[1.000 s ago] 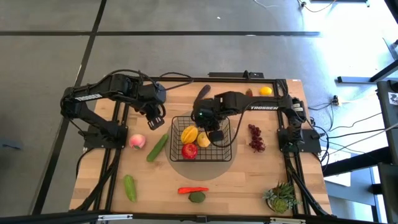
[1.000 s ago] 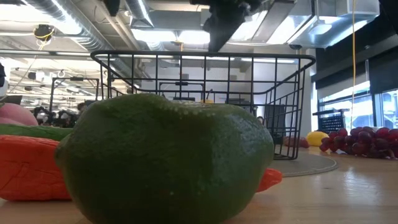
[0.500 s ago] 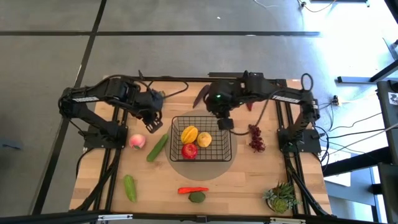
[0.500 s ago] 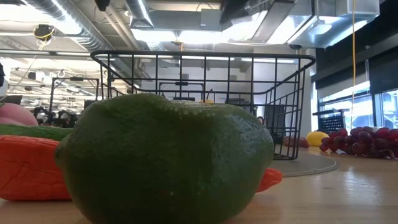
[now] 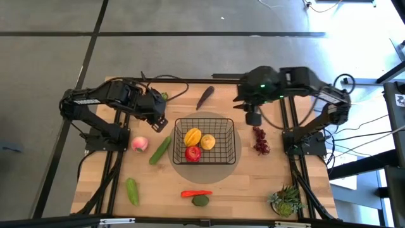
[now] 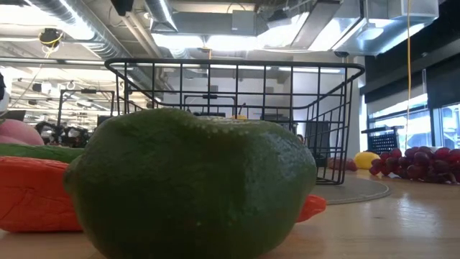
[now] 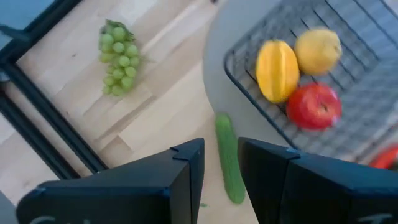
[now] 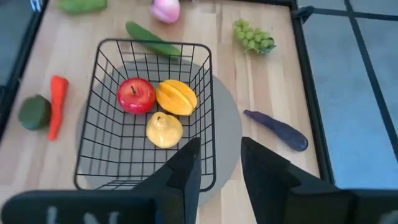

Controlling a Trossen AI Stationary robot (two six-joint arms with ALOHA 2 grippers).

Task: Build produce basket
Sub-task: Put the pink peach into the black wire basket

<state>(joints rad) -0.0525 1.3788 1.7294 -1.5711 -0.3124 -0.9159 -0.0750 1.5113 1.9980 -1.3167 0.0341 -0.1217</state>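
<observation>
Sitting near the middle of the tabletop, the basket [image 5: 204,140] already holds a red apple [image 5: 193,152] and two yellow fruits [image 5: 193,136]; a cucumber [image 5: 160,150] lies just beside its left wall and dark red grapes [image 5: 260,140] lie near the right edge. The pieces look like light, hard, smooth toys, so round ones may slip; the cucumber is best pinched across its middle, the grapes by the thick of the bunch. The left gripper [image 7: 221,158] hovers above the cucumber, fingers slightly parted, holding nothing. The right gripper [image 8: 219,163] hangs beyond the basket's far side, fingers likewise a little apart and empty.
</observation>
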